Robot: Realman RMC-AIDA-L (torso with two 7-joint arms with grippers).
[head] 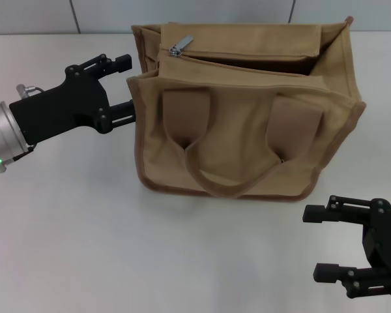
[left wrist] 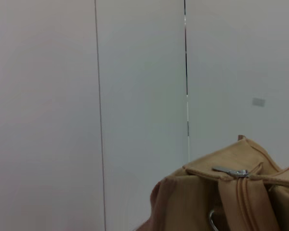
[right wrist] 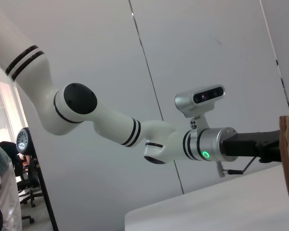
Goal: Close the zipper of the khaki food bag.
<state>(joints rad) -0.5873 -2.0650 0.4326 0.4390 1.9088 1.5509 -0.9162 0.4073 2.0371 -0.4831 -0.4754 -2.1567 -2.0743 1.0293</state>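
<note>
Nearest the head camera, the right black two-fingered tool (head: pixel 326 242) is hanging low over the white desk (head: pixel 85 248), its fingers spread wide apart and gripping nothing, well clear of the bag. Going from the left side across, the left black tool (head: pixel 125 90) on its silver wrist is reaching in level with the bag's left end, its fingers parted with one above and one below, their tips sitting just at the bag's side wall and holding nothing. Beside it, the boxy khaki canvas food bag (head: pixel 247 150) with brown piping is standing on the desk, its one wide looped handle (head: pixel 238 173) drooping down the front face. Along its top flap the tan zipper track (head: pixel 234 60) is lying open, with the small silver metal pull tab (head: pixel 180 47) resting at the left end, close to the left tool.
</note>
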